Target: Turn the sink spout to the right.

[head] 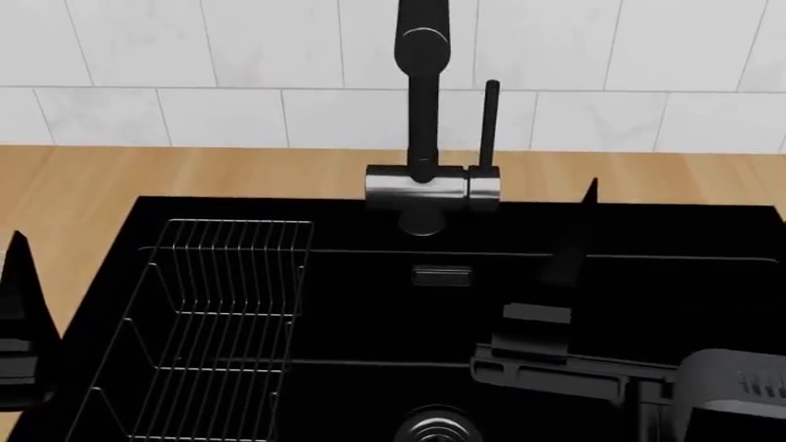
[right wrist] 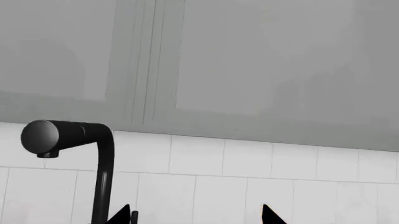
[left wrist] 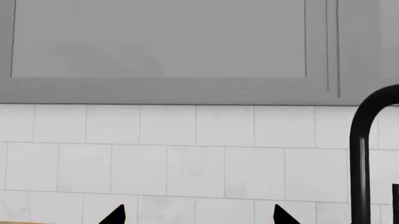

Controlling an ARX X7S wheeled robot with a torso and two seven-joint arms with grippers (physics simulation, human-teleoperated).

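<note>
A: Where was the sink spout [head: 424, 110]?
B: Upright behind the sink [head: 687, 241], its outlet facing forward over the basin.
A: And the right gripper [right wrist: 194, 213]?
B: Fingers spread, empty — raised beside the spout, probably to push it. The left gripper [left wrist: 198, 214] was spread too — idle.

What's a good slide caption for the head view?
Right gripper raised beside the untouched sink spout above the black sink.
</note>
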